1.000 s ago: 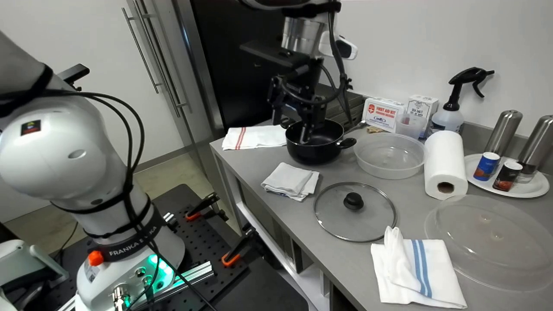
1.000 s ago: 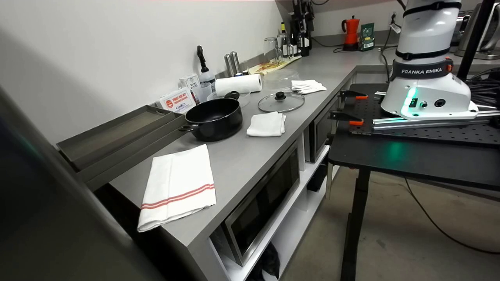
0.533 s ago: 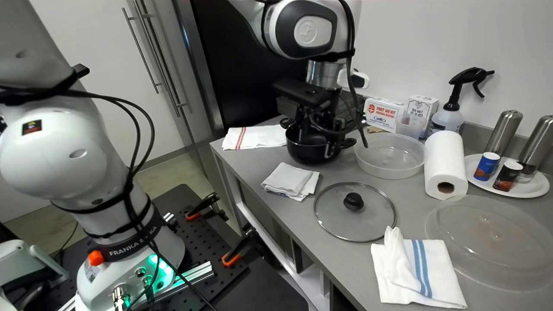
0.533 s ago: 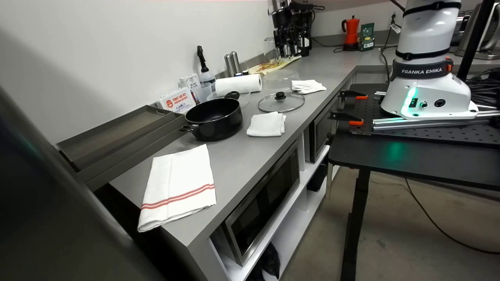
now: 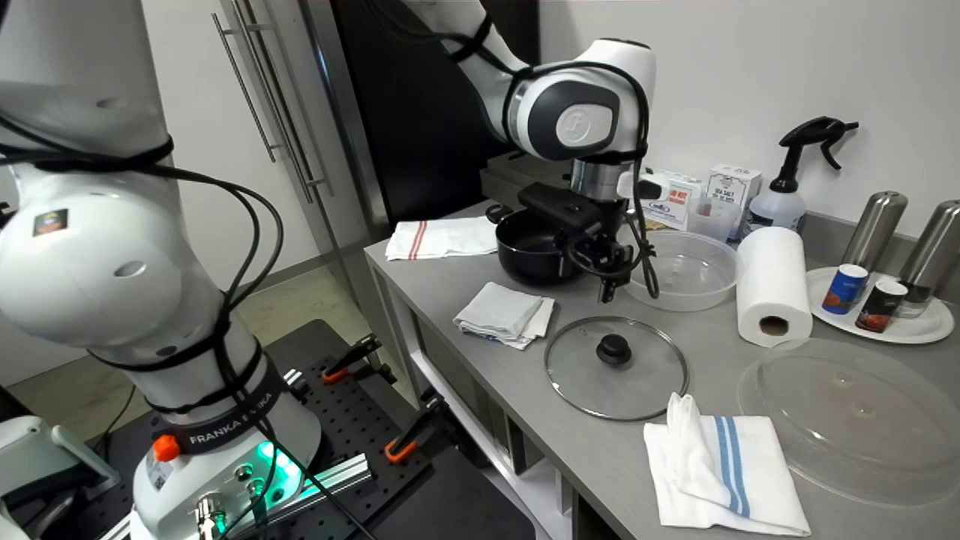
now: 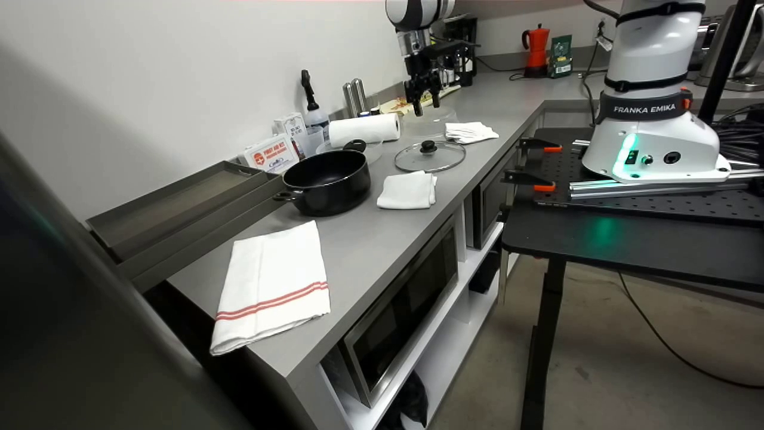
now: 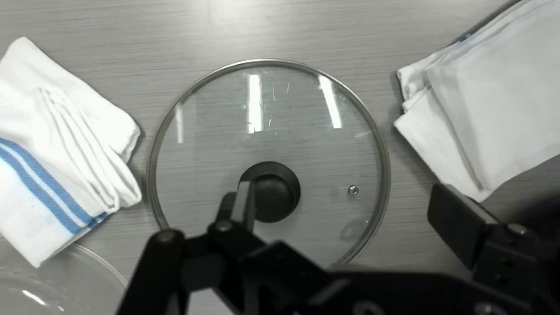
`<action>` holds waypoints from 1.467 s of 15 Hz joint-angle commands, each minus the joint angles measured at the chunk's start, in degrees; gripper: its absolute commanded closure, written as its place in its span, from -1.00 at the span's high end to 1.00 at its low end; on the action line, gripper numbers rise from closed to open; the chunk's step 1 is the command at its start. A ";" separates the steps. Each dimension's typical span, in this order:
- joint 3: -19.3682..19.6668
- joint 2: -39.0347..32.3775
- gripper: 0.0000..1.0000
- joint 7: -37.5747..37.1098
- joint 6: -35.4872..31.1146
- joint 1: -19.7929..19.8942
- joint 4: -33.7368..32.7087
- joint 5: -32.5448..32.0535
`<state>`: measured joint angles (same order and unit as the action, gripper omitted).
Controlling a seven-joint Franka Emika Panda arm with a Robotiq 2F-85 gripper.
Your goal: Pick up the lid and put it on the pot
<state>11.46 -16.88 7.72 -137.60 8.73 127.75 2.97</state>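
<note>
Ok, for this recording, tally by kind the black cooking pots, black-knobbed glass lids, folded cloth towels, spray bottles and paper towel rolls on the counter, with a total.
Black cooking pot: 1
Black-knobbed glass lid: 1
Folded cloth towels: 3
Spray bottle: 1
Paper towel roll: 1
Total: 7

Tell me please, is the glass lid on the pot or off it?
Off: in both exterior views, the lid lies on the counter, knob up, and the pot stands apart, uncovered.

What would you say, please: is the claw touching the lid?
Apart: in an exterior view, a clear gap shows between the claw and the lid.
</note>
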 commanded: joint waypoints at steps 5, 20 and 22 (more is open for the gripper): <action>-1.39 -13.17 1.00 -5.56 -1.81 2.65 -10.99 0.87; -5.85 -22.74 1.00 -4.46 -0.65 10.15 -20.76 8.83; -5.90 -21.39 1.00 -4.32 -1.35 10.19 -19.00 8.90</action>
<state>6.53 -39.47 2.40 -139.20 18.09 107.70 10.26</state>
